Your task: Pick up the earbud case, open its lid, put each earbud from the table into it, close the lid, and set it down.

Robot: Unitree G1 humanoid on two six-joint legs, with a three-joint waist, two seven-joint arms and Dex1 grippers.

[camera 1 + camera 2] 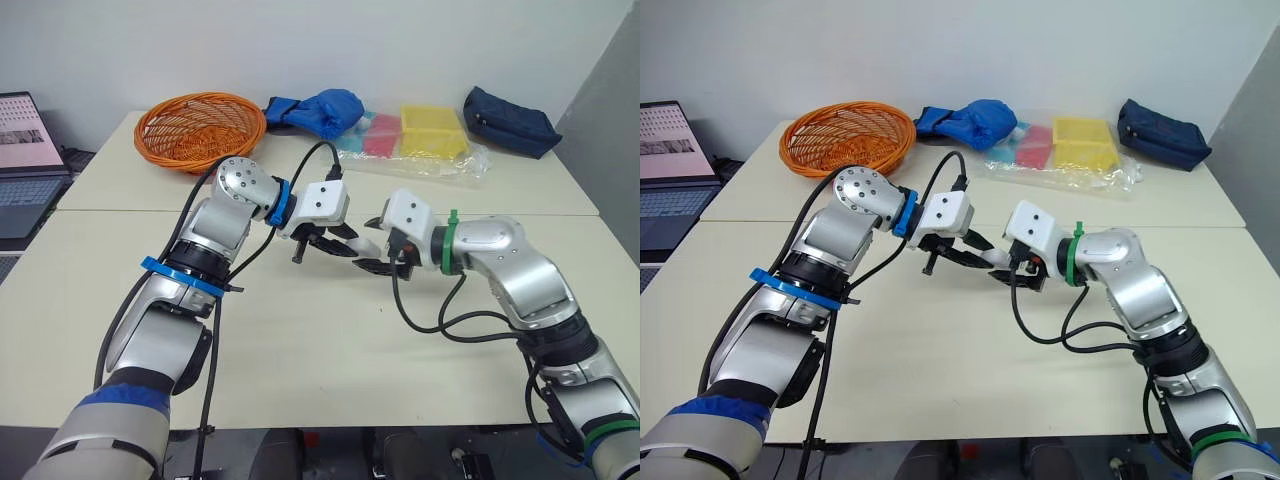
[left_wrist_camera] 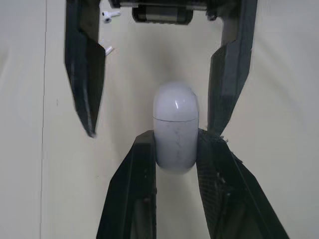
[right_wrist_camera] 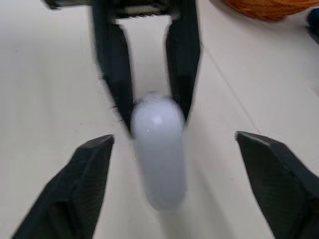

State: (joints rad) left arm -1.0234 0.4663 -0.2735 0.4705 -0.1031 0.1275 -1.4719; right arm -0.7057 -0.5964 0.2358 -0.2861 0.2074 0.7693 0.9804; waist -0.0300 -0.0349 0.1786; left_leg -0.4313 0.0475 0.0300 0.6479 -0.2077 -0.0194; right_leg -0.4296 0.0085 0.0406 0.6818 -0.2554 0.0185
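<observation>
The left gripper (image 2: 175, 138) is pinching the case (image 2: 174, 107) by its lower half, one black finger on each side. The case is white and rounded, and its lid is shut; a thin seam goes across it just above the fingertips. It is held in the air over the middle of the table (image 1: 300, 340), between the two arms, with the lid end pointing to the right gripper (image 3: 174, 140).

The right gripper is spread wide. Its two fingers stand on both sides of the lid end of the case and do not touch it.

Two small white earbuds (image 2: 107, 14) lie on the table near each other, beyond the right gripper as seen from the left wrist.

At the far side of the table there is an orange basket (image 1: 200, 125), a blue cloth bundle (image 1: 322, 110), a clear plastic bag (image 1: 430, 140) with yellow and pink things inside, and a dark blue pouch (image 1: 510, 122). A laptop (image 1: 25, 150) stands open at the far left, beside the table.
</observation>
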